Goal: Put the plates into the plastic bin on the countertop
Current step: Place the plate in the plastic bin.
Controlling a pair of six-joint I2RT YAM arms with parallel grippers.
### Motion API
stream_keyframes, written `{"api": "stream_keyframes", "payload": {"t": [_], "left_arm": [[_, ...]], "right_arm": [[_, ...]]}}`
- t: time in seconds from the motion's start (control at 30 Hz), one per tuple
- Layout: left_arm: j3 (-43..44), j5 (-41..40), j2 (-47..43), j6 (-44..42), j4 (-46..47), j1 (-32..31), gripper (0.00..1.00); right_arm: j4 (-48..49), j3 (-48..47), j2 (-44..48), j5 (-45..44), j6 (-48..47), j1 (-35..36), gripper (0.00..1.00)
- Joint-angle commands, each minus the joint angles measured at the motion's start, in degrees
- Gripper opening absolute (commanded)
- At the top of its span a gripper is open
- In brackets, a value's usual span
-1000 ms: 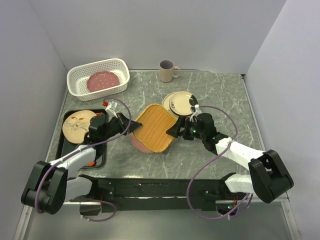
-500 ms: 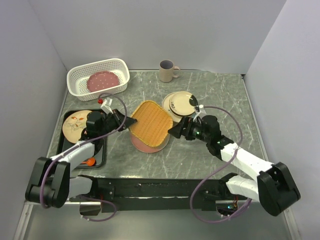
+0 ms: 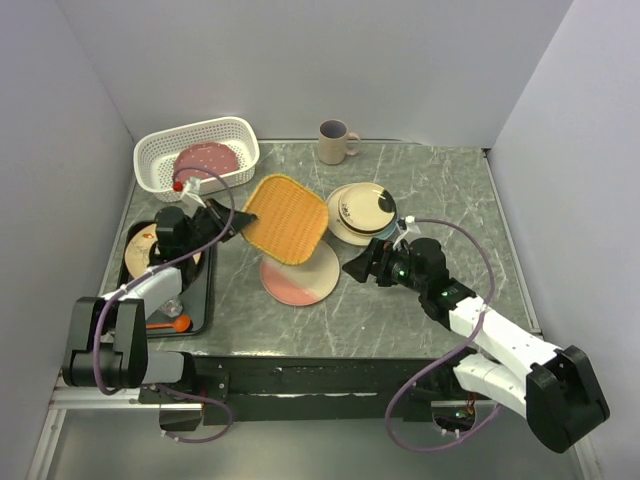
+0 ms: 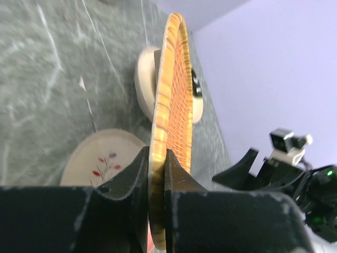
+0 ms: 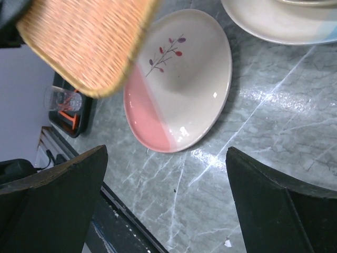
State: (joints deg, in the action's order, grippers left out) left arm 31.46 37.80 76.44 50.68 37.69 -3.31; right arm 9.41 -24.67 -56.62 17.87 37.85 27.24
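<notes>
My left gripper [image 3: 232, 222] is shut on the rim of the tan-orange woven plate [image 3: 285, 218], holding it tilted in the air between the white perforated bin [image 3: 150, 165] and the plate stack. In the left wrist view the jaws pinch the plate's edge [image 4: 174, 89]. A pink dotted plate [image 3: 205, 160] lies in the bin. The half-pink twig plate [image 3: 300, 272] lies flat on the marble countertop [image 3: 440, 190] and also shows in the right wrist view [image 5: 179, 84]. My right gripper [image 3: 358, 268] is open and empty, just right of that plate. Cream and pale plates [image 3: 362, 212] are stacked behind it.
A beige mug [image 3: 335, 142] stands at the back. A black tray [image 3: 195, 310] at the left holds a cream patterned plate [image 3: 138, 248], partly hidden by my left arm, a glass [image 5: 66, 97] and an orange item [image 3: 178, 323]. Walls close in on three sides.
My left gripper has lifted the tan-orange plate up and to the left, toward the bin, uncovering the half-pink plate. My right gripper is still beside the plate's right edge.
</notes>
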Motion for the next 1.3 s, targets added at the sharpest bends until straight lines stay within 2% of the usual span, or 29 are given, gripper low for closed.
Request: {"api": "stream_keyframes", "payload": {"t": [0.0,0.1,0.23,0.4,0.57,0.93,1.27], "left_arm": [[2.9,2.63,-1.12,5.13,9.06,3.13,0.01],[2.64,2.98,-1.65,7.77,10.73,6.99,0.01],[3.43,1.67,-4.36,8.56,8.19,11.56,0.01],[5.62,-1.94,-5.52,8.91,5.38,13.77,0.01],[9.14,-1.59,-1.04,11.89,6.42,15.96,0.01],[12.74,-0.71,10.73,19.55,18.11,19.66,0.01],[19.59,-2.3,16.45,21.39,14.6,22.64,0.01]], "right_arm": [[1.84,-2.48,-3.75,1.11,-1.37,0.53,1.0],[2.72,-4.77,-7.44,1.73,-1.37,0.53,1.0],[3.68,-7.59,-13.23,3.66,-1.63,0.7,1.0],[3.6,-10.4,-17.2,5.25,-2.25,1.41,1.0],[4.65,-9.53,-18.09,5.42,-1.72,2.28,1.0],[4.04,-7.33,-17.74,3.49,-1.55,3.43,1.0],[1.31,-9.78,-18.96,2.26,-4.09,3.69,1.0]]}}
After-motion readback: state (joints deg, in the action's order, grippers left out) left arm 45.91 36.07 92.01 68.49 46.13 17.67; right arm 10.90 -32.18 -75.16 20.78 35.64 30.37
